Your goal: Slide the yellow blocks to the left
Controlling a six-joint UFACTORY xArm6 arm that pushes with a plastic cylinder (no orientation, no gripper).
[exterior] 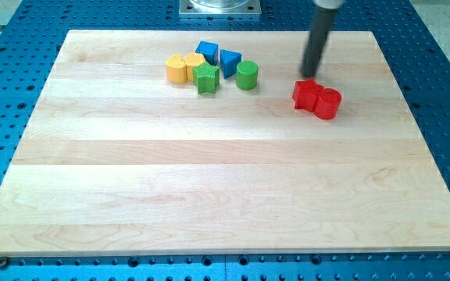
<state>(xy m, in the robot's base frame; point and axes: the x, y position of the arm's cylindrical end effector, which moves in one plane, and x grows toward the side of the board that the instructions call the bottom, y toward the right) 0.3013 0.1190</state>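
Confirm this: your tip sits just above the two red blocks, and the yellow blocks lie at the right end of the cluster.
Not quite. The camera view shows my tip just above the two red blocks, as stated, but the yellow blocks lie at the left end of the cluster, not the right.

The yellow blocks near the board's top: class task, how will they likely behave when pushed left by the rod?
The yellow blocks sit low and squat, so they probably slide rather than tip. The wooden board looks smooth, so friction seems modest. They touch each other and the green star-like block, so that neighbour may shift too. My tip stands far right, by the red blocks.
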